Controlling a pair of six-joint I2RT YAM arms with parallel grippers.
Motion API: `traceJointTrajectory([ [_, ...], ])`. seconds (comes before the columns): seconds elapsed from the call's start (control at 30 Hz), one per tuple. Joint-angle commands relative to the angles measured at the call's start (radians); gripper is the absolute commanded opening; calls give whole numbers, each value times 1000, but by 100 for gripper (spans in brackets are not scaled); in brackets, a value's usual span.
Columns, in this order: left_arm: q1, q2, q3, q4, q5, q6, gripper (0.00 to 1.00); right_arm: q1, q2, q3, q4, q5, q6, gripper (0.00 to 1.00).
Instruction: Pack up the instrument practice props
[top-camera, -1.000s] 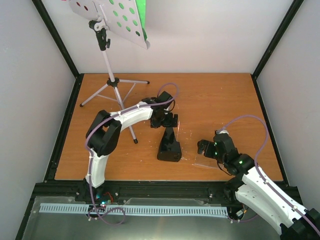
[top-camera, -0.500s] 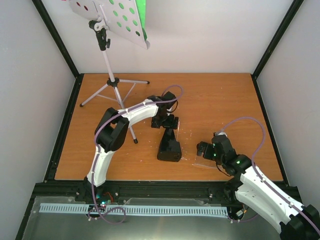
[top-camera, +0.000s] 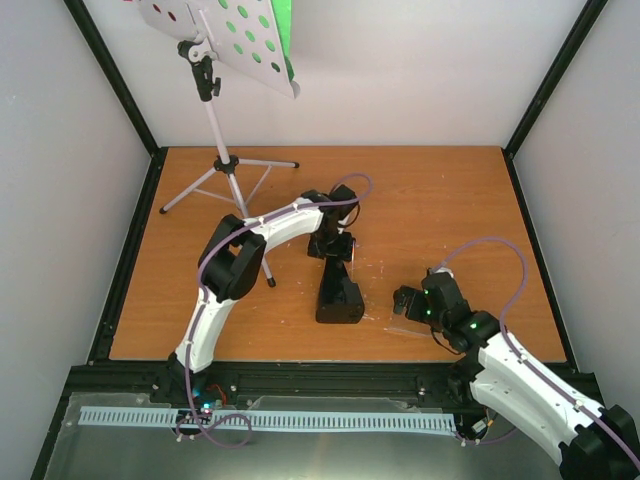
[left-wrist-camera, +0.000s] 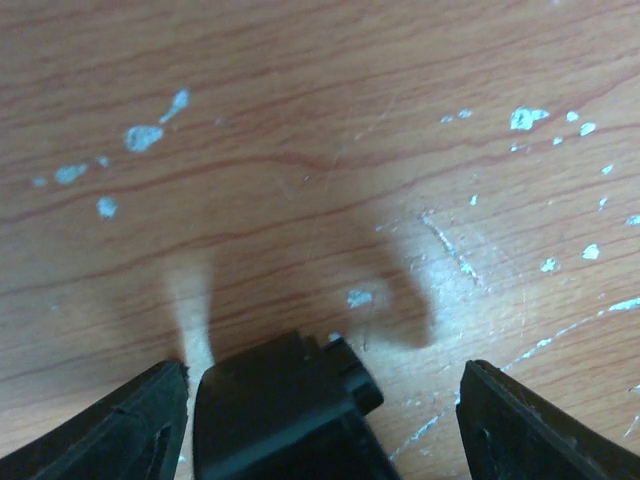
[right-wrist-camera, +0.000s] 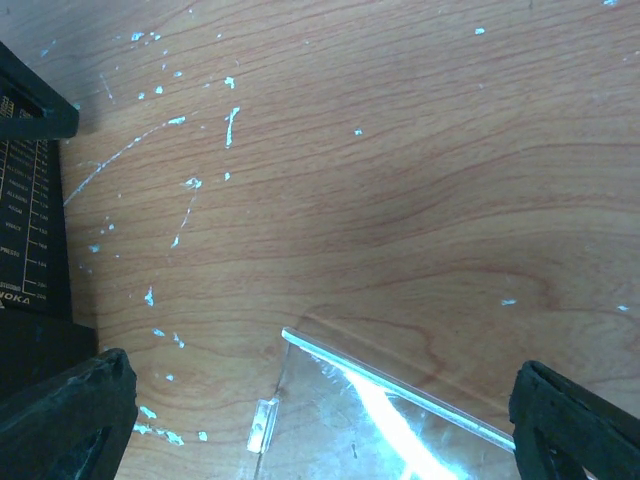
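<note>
top view: the metronome (top-camera: 338, 297) sits on the desk (top-camera: 450, 200) toward its near edge, with my left gripper (top-camera: 332, 247) at its far tip. my right gripper (top-camera: 408, 300) is over the clear cover (top-camera: 408, 327). the music stand (top-camera: 222, 45) is in the far left corner. left wrist: jaws apart, straddling the tip, i'd say to clamp it. right wrist: jaws wide, cover between, unheld.

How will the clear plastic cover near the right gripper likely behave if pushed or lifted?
The clear plastic cover looks thin-walled, so probably light and flexible. It lies on the smooth wooden table, so a push would likely slide it. Its glare suggests a slippery grip.
</note>
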Motion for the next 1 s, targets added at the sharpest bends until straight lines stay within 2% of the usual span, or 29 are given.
traceJointTrajectory([
  [0.0, -21, 46, 68, -76, -25, 47, 73, -4, -30, -21, 9, 26, 31, 100],
  [0.23, -38, 10, 66, -88, -76, 44, 46, -4, -47, -16, -7, 34, 23, 100],
  [0.43, -39, -112, 1, 3, -78, 29, 41, -4, -23, 18, -28, 34, 6, 100],
  [0.7, -39, -339, -259, 261, -37, 89, 34, -4, -13, 81, -73, 77, -18, 100],
  [0.9, -39, -433, -388, 371, -22, 123, 29, -4, -15, 94, -66, 72, -22, 100],
  [0.97, -39, -504, -473, 470, -13, 144, 29, -4, -31, 79, -47, 77, -24, 100],
])
